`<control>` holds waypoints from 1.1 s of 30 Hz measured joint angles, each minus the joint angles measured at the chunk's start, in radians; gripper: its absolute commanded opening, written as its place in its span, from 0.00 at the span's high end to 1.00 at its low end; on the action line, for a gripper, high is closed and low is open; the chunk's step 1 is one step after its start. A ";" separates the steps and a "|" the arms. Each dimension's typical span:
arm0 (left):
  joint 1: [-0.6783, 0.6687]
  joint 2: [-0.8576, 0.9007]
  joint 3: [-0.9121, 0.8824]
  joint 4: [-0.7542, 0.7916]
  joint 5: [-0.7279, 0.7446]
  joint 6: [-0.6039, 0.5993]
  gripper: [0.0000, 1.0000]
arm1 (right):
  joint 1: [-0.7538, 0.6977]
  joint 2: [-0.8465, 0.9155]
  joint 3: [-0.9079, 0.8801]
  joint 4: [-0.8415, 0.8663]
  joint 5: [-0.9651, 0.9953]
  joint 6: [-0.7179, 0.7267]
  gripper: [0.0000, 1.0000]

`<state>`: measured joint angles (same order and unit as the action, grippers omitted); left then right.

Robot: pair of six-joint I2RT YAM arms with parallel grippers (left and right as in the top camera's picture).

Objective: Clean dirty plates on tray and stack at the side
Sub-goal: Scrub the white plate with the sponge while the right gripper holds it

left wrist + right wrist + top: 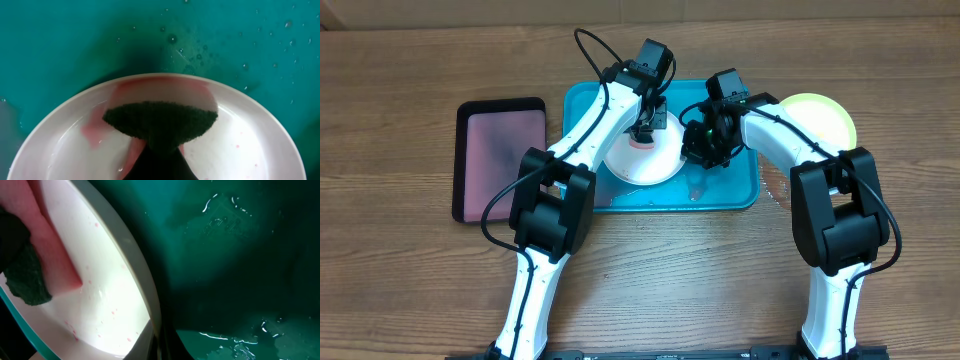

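White plate (250, 145), pink smears and specks under sponge (160, 117), on wet teal tray (60, 45)

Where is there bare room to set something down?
Bare wood lies left of the black rectangular tray with pinkish inside, between the two arms in front of the teal-blue plastic tray, and right of the round yellow-green plastic plate. The teal tray is crowded: the left tool and right tool meet at the round white plastic plate.

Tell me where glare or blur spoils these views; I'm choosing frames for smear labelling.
Overhead: even light, sharp. Left wrist: the sponge fills the foreground, soft and dark; droplets on the tray are clearer. Right wrist: white plate blown out, glints on the wet, shadowed tray.
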<state>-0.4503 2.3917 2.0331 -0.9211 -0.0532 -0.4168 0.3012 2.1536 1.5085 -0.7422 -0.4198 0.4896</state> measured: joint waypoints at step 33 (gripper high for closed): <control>0.070 0.000 0.000 -0.272 -0.226 0.094 0.96 | 0.021 0.000 0.000 0.001 -0.026 -0.017 0.96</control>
<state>-0.3801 2.3920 2.0335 -1.1934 -0.2794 -0.3229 0.3222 2.1536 1.5085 -0.7410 -0.4461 0.4725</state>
